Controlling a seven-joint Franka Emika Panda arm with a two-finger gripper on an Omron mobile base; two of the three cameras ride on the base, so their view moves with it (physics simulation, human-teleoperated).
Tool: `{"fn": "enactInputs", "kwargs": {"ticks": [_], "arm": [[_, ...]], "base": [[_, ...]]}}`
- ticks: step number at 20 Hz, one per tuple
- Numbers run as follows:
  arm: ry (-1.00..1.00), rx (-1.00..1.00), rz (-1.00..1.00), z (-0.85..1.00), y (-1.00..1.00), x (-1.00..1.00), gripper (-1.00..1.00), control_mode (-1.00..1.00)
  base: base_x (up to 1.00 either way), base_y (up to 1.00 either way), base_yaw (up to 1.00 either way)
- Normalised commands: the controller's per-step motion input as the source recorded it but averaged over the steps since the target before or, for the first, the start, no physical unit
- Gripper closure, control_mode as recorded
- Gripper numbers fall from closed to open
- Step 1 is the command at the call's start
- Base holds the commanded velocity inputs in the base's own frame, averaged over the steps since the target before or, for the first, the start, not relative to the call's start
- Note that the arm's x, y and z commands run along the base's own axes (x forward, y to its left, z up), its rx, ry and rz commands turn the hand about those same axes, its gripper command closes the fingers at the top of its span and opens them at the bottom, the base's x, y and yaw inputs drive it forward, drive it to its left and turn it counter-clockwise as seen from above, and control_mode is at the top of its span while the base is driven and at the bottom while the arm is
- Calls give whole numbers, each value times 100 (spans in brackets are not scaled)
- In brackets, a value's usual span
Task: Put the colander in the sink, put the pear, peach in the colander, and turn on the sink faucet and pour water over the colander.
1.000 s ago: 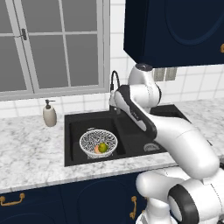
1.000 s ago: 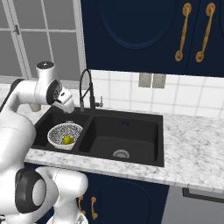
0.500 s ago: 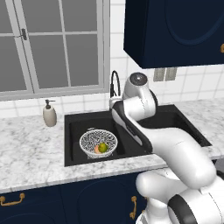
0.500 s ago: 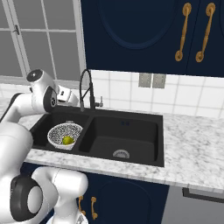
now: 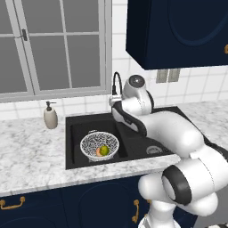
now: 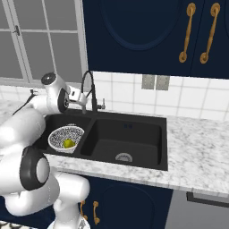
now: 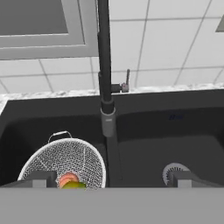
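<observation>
Fingers (image 7: 109,179) spread wide, holding nothing, tips low in the hand view. Arm reaches forward over the sink (image 5: 80,127), hand up by the sink faucet (image 6: 88,89); it has dropped and swung toward the faucet since a second ago. Colander (image 5: 99,144) sits in the left basin below the fingers, pear (image 5: 104,150) and peach (image 5: 98,152) inside, untouched. Faucet spout (image 7: 107,118) hangs just ahead, between the two tips. Soap dispenser (image 5: 50,116) stands on the counter (image 5: 31,151), by the window.

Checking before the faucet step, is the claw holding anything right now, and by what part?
Nothing is held. The claw is open and empty in front of the sink faucet; the pear and peach sit in the colander.
</observation>
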Motion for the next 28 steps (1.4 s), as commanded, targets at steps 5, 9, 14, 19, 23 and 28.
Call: {"fn": "enactInputs", "kwargs": {"ticks": [5, 9, 14, 19, 23, 28], "arm": [[0, 0, 0, -5, 0, 48, -100, -100], [0, 0, 0, -10, 0, 38, -100, -100], [1, 0, 0, -23, -2, 35, -100, -100], [2, 0, 0, -22, 0, 56, -100, -100], [4, 0, 0, -23, 0, 58, -100, -100], [5, 0, 0, -23, 0, 61, -100, -100]], "base": [[0, 0, 0], [0, 0, 0], [0, 0, 0], [0, 0, 0], [0, 0, 0], [0, 0, 0]]}}
